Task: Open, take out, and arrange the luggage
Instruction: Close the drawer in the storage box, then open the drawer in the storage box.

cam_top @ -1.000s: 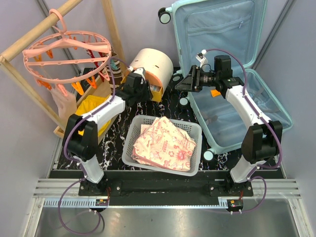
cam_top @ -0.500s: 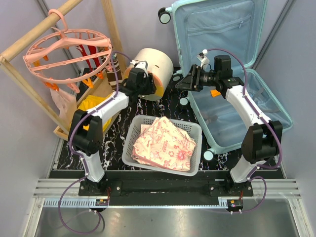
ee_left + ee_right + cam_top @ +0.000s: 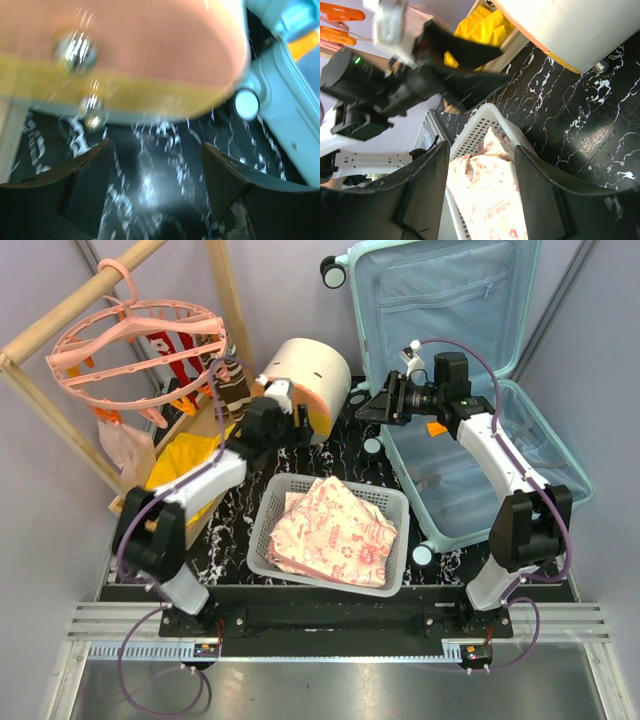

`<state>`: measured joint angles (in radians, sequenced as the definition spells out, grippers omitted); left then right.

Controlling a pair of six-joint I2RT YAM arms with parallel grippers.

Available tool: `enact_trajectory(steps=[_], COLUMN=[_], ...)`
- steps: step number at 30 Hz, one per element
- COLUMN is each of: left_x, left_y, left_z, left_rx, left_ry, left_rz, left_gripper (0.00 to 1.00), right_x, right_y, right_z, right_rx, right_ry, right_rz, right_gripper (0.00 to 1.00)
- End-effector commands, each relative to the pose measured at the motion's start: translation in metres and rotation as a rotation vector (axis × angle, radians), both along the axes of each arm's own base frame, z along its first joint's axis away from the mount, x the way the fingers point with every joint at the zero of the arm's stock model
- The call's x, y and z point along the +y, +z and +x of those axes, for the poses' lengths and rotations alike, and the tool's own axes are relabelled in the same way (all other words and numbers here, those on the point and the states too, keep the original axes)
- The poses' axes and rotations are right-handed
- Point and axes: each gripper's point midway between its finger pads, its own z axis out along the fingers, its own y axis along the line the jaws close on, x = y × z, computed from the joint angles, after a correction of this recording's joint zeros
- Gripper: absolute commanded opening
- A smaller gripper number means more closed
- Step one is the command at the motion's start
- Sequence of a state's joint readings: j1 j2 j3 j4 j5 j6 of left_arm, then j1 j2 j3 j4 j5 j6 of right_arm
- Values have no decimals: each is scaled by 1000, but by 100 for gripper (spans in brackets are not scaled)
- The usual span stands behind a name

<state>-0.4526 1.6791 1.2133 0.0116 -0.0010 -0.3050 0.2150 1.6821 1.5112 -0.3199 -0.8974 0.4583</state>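
The luggage lies open at the back right, its lid leaning on the wall and showing light blue lining. In the left wrist view its shell and a wheel sit at the right. My right gripper hovers at the suitcase's left edge, pointing left. It is open with nothing between its fingers. My left gripper is just in front of the cream-and-orange drawer box. It stands open and empty over the black marbled mat.
A white perforated basket holding a pink patterned cloth sits front centre. A round pink clip hanger hangs from a wooden rack at the left, above yellow fabric. The drawer box looms close over my left fingers.
My left gripper has opened wider and stayed close to the drawer box. The pink hanger has swung slightly. The right arm has not moved.
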Motion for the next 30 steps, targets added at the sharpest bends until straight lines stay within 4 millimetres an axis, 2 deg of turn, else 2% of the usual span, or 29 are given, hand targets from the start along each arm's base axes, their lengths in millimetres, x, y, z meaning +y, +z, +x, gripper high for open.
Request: enact_trajectory(steps=[1,3,6,10,15,18,22,24,27,30], left_x=[15,26,34,36,35,40,49,52,53,48], left_y=[44,22,3,-9,-25,-29,-47,-48,-53,-58], left_z=[-24,-28,-22,-4,18,26,32,34,41,48], left_rx=[-189,-151,-147,-167,-164,-170,-145,-154,-151,-148], left_ry=[-40,-29,6,42,50,70,90,97,98,76], left_rz=[6,35,54,54,81,86,116,110,112,105], left_gripper=[75,74,70,65,64,63,61,61,56,55], right_x=[-3,-2,-1,-1,-2,-3,-4,-4,-2,0], right_y=[23,23,29,35,36,36,38,39,39,41], right_z=[-3,-1,1,1,-3,-5,-5,-4,-3,0], right_rx=[-65,-61,-71,-81,-74,-64,-61,-64,-61,-58], right_ry=[-16,-11,-6,-9,-21,-30,-40,-40,-33,-20], right_rz=[15,19,25,30,31,32,34,35,38,45], right_gripper=[64,63,63,62,61,61,61,61,61,60])
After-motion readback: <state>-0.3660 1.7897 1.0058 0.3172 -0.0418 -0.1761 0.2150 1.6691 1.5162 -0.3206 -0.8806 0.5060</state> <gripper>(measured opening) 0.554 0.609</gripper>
